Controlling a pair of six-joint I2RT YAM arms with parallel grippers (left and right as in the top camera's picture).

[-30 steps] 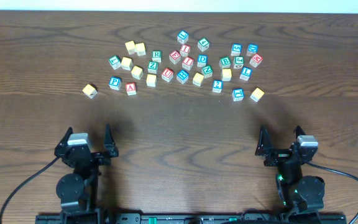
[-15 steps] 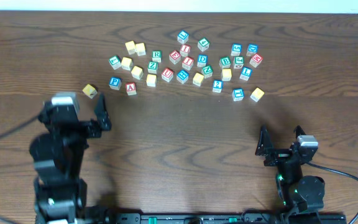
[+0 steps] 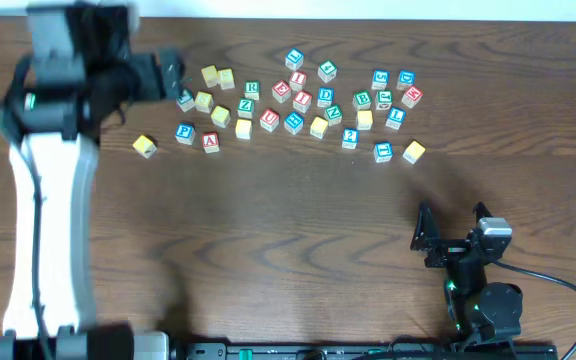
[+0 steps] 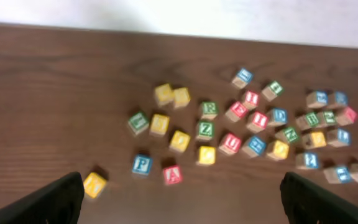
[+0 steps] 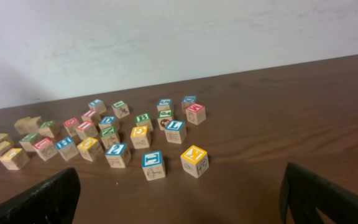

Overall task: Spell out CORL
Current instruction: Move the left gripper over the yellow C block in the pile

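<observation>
Several wooden letter blocks lie scattered across the far half of the table. A green R block (image 3: 252, 90) sits left of the middle and also shows in the left wrist view (image 4: 209, 109). A blue L block (image 3: 396, 117) lies at the right, seen in the right wrist view (image 5: 176, 130) beside a yellow C block (image 5: 140, 135). I cannot pick out an O block. My left gripper (image 3: 175, 78) is open and empty, raised high over the left end of the cluster (image 4: 179, 208). My right gripper (image 3: 452, 222) is open and empty, low near the front edge (image 5: 179, 202).
A lone yellow block (image 3: 145, 146) lies left of the cluster, near the left finger in the left wrist view (image 4: 94, 184). A yellow K block (image 3: 414, 151) and a blue block (image 3: 383, 152) are the nearest to the right gripper. A pale wall runs behind the table's far edge.
My left arm has risen from its rest pose and swung forward over the left end of the block cluster. The right arm and the blocks have not moved.
</observation>
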